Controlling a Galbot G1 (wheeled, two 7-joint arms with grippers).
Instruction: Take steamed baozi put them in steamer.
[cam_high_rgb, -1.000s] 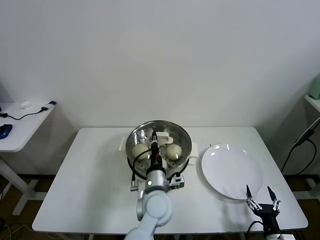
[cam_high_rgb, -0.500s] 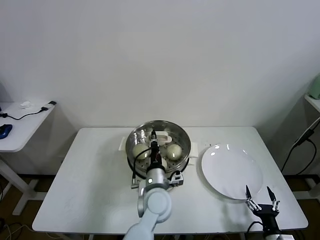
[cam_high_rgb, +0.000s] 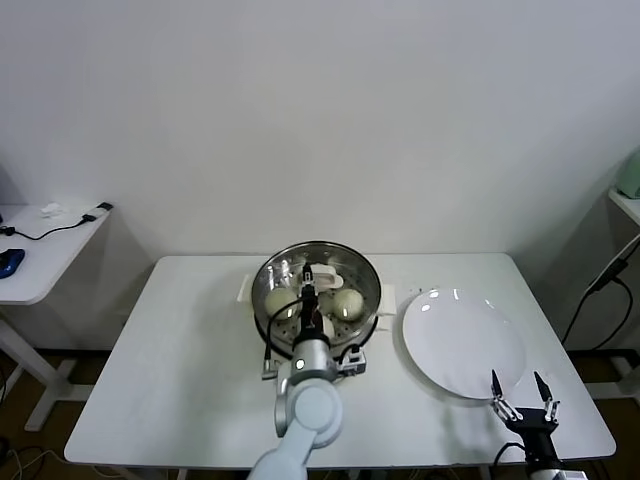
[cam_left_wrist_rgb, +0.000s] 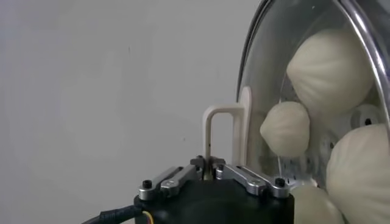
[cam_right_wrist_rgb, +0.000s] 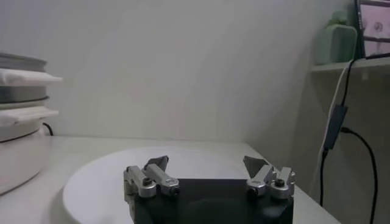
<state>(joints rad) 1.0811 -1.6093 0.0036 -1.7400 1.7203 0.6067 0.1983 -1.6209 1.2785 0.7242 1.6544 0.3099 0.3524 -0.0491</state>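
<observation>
The steamer (cam_high_rgb: 316, 262) stands mid-table with several cream baozi (cam_high_rgb: 281, 302) inside. In the left wrist view the baozi (cam_left_wrist_rgb: 329, 67) show through a round glass lid with a steel rim (cam_left_wrist_rgb: 247, 61). My left gripper (cam_high_rgb: 312, 291) reaches over the steamer. It is shut on the lid's cream arched handle (cam_left_wrist_rgb: 220, 125), its jaws (cam_left_wrist_rgb: 209, 162) pinched on the handle's thin edge. The handle also shows in the head view (cam_high_rgb: 322, 271). My right gripper (cam_high_rgb: 521, 392) is open and empty at the table's front right, just in front of the plate; it also shows in its wrist view (cam_right_wrist_rgb: 207, 165).
A flat white plate (cam_high_rgb: 463, 343) lies right of the steamer and holds nothing; it also shows in the right wrist view (cam_right_wrist_rgb: 109, 179). The steamer's cream base (cam_right_wrist_rgb: 15, 143) stands left of it. A side table (cam_high_rgb: 40, 250) with cables stands far left.
The left wrist has shifted slightly over the steamer while staying shut on the lid handle. The right arm has not moved.
</observation>
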